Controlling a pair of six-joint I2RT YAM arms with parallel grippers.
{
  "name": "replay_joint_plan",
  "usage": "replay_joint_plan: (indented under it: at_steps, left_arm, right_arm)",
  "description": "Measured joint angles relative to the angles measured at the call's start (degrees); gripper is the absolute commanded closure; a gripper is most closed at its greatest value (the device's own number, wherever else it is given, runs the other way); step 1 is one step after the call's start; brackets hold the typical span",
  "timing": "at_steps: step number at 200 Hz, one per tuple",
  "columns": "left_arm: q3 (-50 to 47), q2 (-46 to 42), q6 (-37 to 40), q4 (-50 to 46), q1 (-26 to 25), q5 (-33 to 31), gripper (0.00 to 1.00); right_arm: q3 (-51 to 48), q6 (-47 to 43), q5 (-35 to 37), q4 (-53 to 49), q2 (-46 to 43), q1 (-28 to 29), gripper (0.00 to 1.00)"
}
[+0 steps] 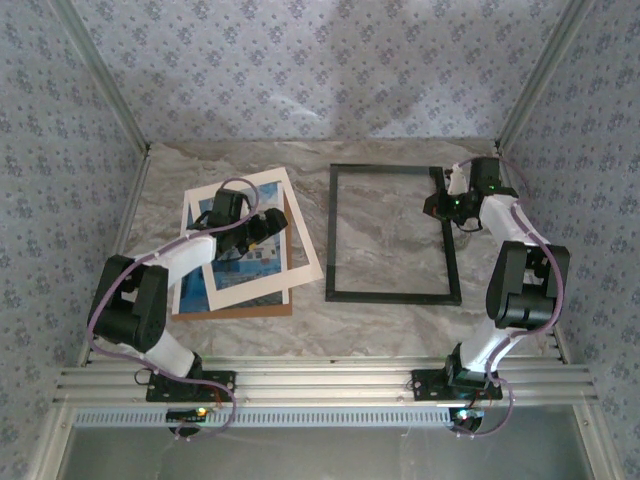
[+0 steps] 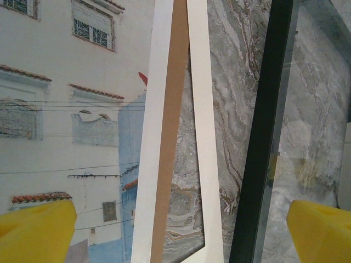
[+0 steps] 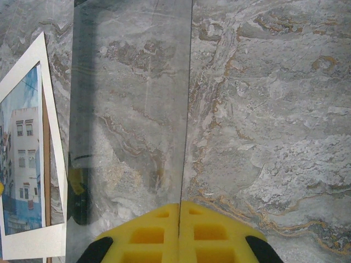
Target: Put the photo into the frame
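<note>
The photo (image 1: 248, 264), blue-and-white buildings inside a wide cream border, lies askew at the left on a brown backing board (image 1: 235, 311). My left gripper (image 1: 272, 226) hovers open over its right side. In the left wrist view the yellow fingertips (image 2: 33, 230) stand far apart, with the photo (image 2: 55, 137), a strip of the board (image 2: 170, 109) and the frame's black bar (image 2: 269, 126) between them. The thin black frame (image 1: 390, 296) lies right of centre. My right gripper (image 1: 442, 198) is shut at its right side. The frame's clear pane (image 3: 131, 98) runs edge-on out from the right gripper (image 3: 181, 205).
The marble tabletop (image 1: 380, 330) is enclosed by patterned walls on the left, back and right. An aluminium rail (image 1: 320, 385) with both arm bases runs along the near edge. The photo's border (image 3: 52, 109) also appears at the left of the right wrist view.
</note>
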Motion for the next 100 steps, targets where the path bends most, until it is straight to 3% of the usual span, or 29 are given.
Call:
replay_joint_plan:
  at_steps: [100]
  left_arm:
    - [0.72,0.07,0.04,-0.22,-0.26,0.44,0.01]
  right_arm:
    - [0.0,-1.31,0.61,-0.83,-0.33,-0.68,1.0]
